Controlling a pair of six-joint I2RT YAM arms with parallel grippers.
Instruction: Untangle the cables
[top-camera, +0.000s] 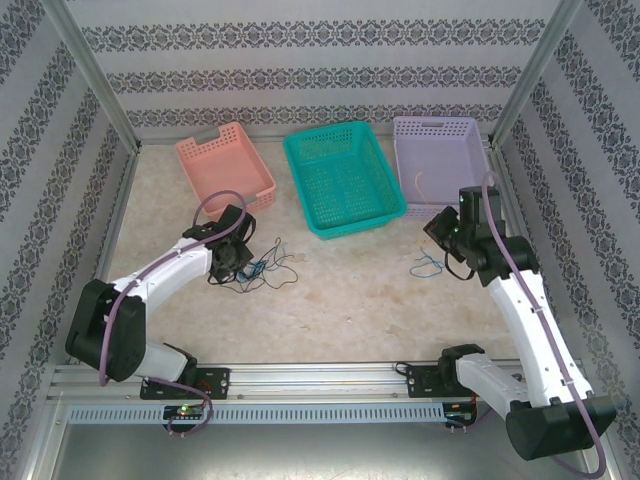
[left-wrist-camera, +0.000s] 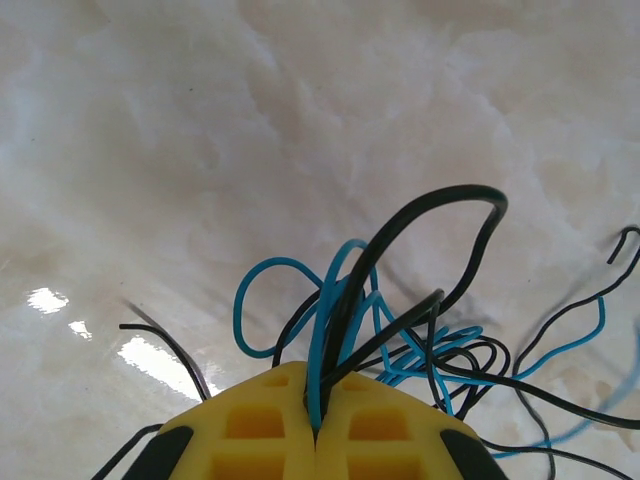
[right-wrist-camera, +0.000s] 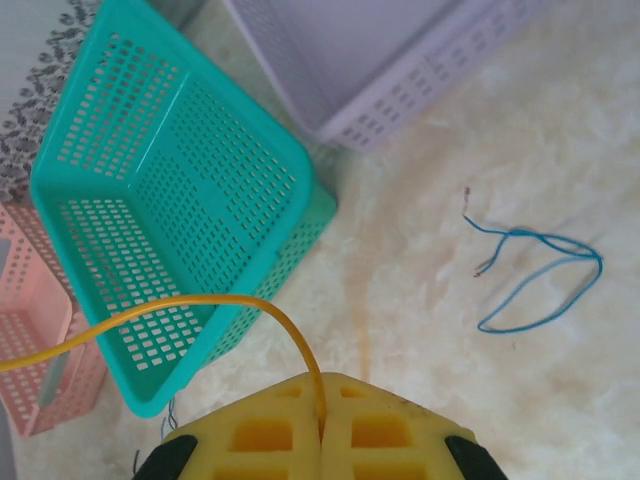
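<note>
Pinched shut w/ left gripper (left-wrist-camera: 318, 405) on the black-and-blue tangle (left-wrist-camera: 400, 330), left of the teal basket (top-camera: 345, 180). Clamped closed w/ right gripper (right-wrist-camera: 322, 400) on one yellow cable (right-wrist-camera: 200, 302), right of that basket; far end out of frame, so can't tell if free. Lying loose right of the basket too: a blue cable (right-wrist-camera: 545, 275). Best approach, prob.: anchor tangle w/ left, lift yellow slowly, watch for snags, set down well apart from blue so no re-crossing

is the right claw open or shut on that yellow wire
Shut on it. In the right wrist view the right claw has its fingers pressed together, and the yellow wire comes out of the seam between them.
</note>
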